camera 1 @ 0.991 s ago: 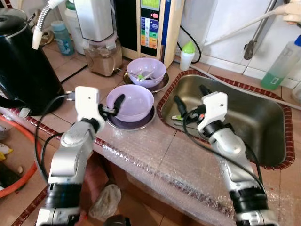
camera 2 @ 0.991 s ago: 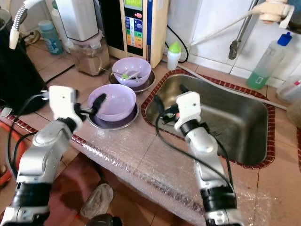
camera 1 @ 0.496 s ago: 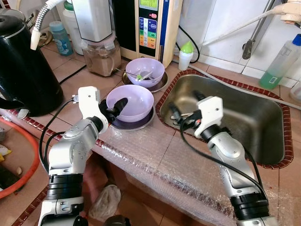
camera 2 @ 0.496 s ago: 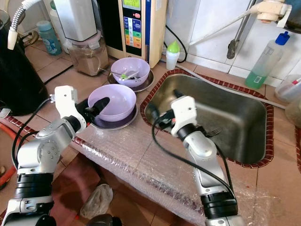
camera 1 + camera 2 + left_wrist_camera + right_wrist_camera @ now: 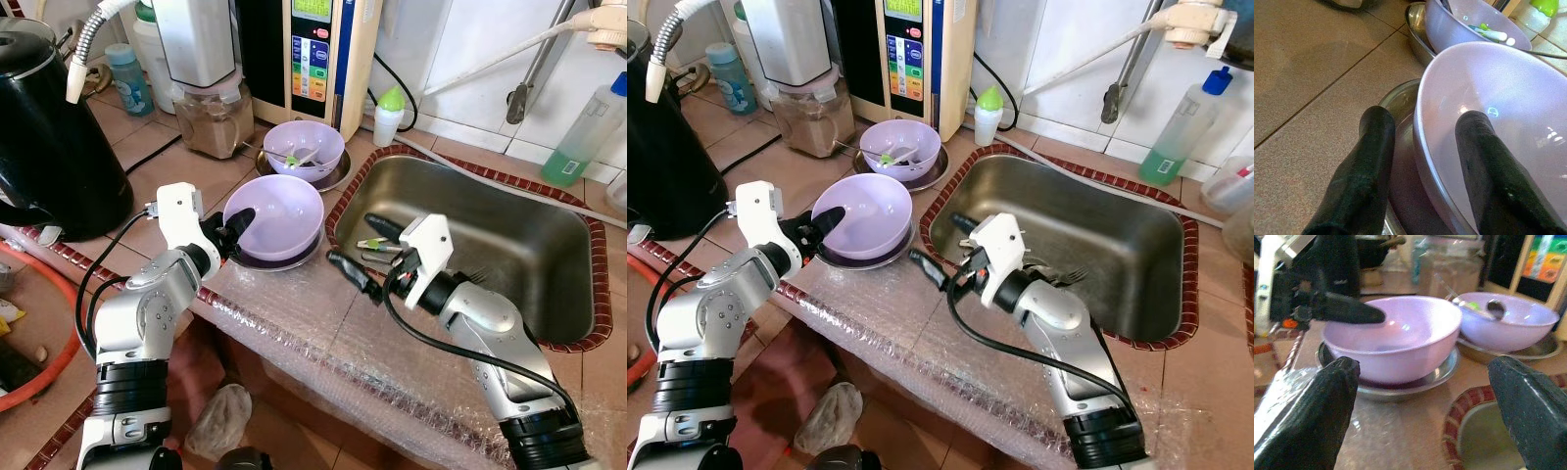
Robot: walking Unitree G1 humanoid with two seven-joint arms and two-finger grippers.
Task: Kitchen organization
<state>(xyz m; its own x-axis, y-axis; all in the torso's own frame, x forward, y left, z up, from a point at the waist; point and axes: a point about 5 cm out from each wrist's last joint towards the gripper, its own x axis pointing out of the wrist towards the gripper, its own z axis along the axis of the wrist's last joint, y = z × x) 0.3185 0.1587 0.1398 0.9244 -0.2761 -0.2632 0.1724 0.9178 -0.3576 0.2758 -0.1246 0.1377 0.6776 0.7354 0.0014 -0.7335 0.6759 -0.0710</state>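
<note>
Lilac near bowl (image 5: 274, 212), seated on a steel plate (image 5: 294, 257) on the tiled desk (image 5: 147, 166), is straddled at its rim by the left claw (image 5: 233, 220): one finger inside, one outside, open around the wall. The bowl is tilted, its side by the left claw dipped, the far side raised. The right claw (image 5: 364, 257) has its fingers spread wide and points at the bowl from the sink (image 5: 509, 245) side, clear of it. A second bowl (image 5: 304, 150) holding utensils stands just behind.

Step in hand, by judgement: grasping the near bowl. Next move calls for closing the left claw or right-claw support at the free rim.

Compared with a second ago, the bowl has tipped up, and the right claw has left the basin and swung toward the bowl.
</note>
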